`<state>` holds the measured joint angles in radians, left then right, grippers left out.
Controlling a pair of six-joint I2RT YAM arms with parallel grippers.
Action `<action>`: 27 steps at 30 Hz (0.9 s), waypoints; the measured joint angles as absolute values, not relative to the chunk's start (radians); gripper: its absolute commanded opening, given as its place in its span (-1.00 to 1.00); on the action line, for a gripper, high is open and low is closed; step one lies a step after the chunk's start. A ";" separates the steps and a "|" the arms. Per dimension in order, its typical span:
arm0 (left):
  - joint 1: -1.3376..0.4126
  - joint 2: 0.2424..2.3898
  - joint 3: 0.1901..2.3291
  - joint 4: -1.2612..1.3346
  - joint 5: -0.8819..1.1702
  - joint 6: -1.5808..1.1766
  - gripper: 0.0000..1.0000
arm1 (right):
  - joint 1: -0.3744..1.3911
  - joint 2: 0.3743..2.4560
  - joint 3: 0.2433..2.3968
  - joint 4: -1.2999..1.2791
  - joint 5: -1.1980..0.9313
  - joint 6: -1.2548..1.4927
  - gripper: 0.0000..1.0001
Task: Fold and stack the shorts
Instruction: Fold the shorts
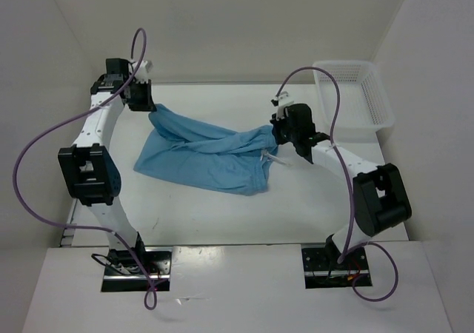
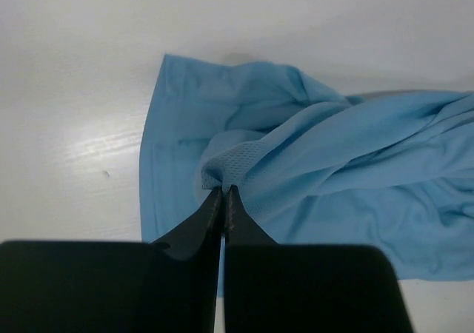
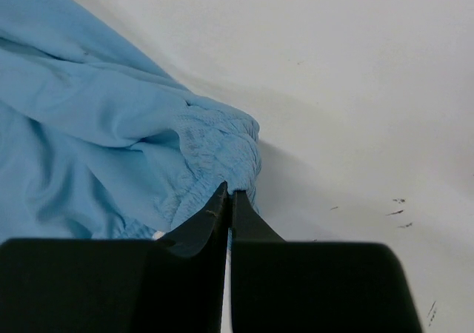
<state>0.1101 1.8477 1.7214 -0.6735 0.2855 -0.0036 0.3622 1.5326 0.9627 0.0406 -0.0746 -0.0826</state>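
Shorts [image 1: 207, 155] of rumpled light blue fabric, left fingers [image 2: 209, 218] pinching a mesh fold, right fingers [image 3: 215, 209] pinching the gathered waistband

Bright, diffuse light from above; soft shadow beside the light blue soft fabric shorts [image 3: 111, 126] in right wrist view; mild glare streak on the glossy white tabletop [image 2: 96, 144], left wrist; top view slightly soft.

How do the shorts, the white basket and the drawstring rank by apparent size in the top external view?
Largest: the shorts.
Next: the white basket, clearly smaller.
Smallest: the drawstring, only a short bit showing.
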 measured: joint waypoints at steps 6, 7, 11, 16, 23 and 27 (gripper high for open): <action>0.091 2.037 2.046 -0.658 0.240 -0.004 -0.89 | 0.362 1.628 1.095 0.045 -0.072 -0.060 -1.00; 0.088 2.068 2.091 -0.653 0.226 -0.004 -0.83 | 0.364 1.627 1.099 0.053 -0.080 -0.060 -1.00; 0.071 2.186 2.208 -0.646 0.176 -0.002 0.01 | 0.369 1.621 1.086 0.070 -0.102 -0.060 -1.00; 0.050 2.360 2.335 -0.692 0.129 -0.002 0.32 | 0.373 1.612 1.033 0.069 -0.117 -0.059 -1.00; 0.040 2.267 2.111 -0.727 0.071 -0.004 0.35 | 0.386 1.610 1.023 0.070 -0.124 -0.049 -1.00; 0.043 2.145 1.900 -0.727 0.014 -0.003 0.02 | 0.386 1.607 1.018 0.071 -0.128 -0.044 -1.00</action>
